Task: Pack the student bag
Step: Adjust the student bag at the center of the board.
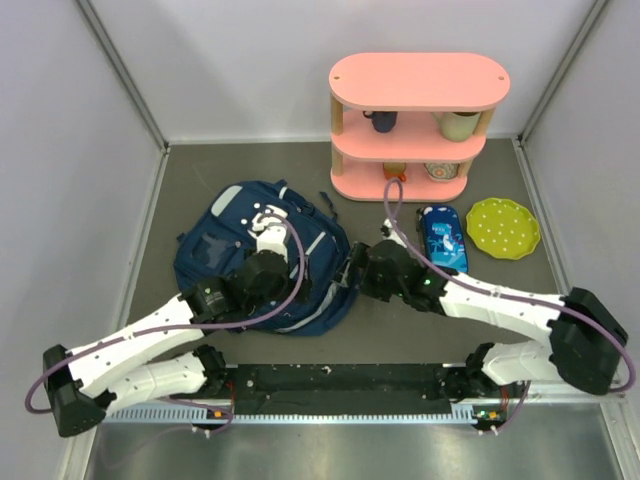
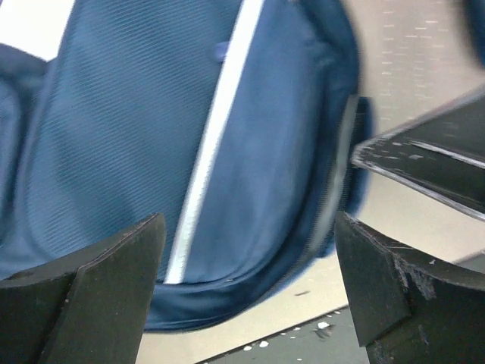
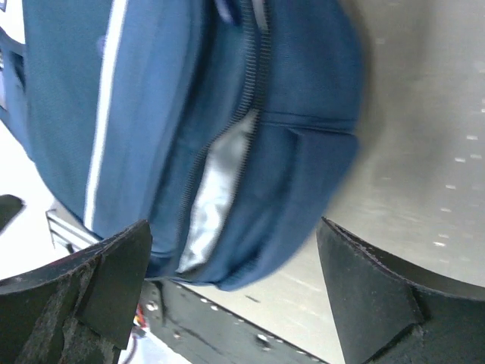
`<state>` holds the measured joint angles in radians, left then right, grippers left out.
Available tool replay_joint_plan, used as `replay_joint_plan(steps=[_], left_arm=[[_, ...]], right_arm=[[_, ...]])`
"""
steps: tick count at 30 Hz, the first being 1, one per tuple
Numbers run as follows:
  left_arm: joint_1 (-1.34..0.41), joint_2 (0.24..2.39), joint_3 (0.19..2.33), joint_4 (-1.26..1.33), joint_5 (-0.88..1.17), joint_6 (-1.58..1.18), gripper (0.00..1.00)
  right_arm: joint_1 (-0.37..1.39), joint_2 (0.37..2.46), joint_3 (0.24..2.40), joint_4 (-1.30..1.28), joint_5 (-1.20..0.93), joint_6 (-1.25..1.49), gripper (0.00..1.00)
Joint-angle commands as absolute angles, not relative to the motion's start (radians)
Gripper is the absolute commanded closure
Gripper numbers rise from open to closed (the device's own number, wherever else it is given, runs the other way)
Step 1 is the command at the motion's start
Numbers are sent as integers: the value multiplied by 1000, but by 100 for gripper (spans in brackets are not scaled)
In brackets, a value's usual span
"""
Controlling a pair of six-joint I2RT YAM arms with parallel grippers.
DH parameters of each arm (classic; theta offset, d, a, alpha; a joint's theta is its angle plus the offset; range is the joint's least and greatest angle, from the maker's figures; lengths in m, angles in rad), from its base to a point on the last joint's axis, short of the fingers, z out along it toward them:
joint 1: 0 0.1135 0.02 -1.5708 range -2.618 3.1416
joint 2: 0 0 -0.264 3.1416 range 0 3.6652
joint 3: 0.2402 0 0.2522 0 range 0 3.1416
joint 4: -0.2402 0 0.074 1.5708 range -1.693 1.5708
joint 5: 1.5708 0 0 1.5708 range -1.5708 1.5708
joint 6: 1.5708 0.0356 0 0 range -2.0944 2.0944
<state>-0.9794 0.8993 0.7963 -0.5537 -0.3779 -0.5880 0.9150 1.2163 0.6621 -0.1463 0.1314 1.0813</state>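
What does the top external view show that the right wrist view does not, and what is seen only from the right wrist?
Only the top external view shows the pink shelf, the blue pencil case and the green plate. Only the right wrist view shows the teeth of the partly open zipper with light grey lining inside it. Both views show the navy student bag lying on the table.

Overhead view: bright, even, diffuse light; soft, faint shadows on the counter [image 1: 385,335].
Left wrist view: student bag [image 2: 114,136] smeared by motion blur; its right edge soft.
Right wrist view: bag fabric blurred; pale glare streaks on the counter.
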Motion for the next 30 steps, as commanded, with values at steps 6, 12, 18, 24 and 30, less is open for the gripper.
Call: replay_joint_plan(steps=[6,12,18,24,30], left_arm=[[-781,822,755,-769,-430,-693,2],[-710,729,761,-818,-436,-641,2],[-703,713,773,-857,-431,-656,2],[-703,696,764,-867,-422,-701,2],[-701,684,697,-805,-348,-758,2]], right_arm=[[994,1526,937,-282,205,1235,10],[994,1537,933,-314,256,1198,34],[971,1543,928,-302,284,1091,92],[797,1555,997,-293,284,864,100],[692,1641,1132,-284,182,619,95]])
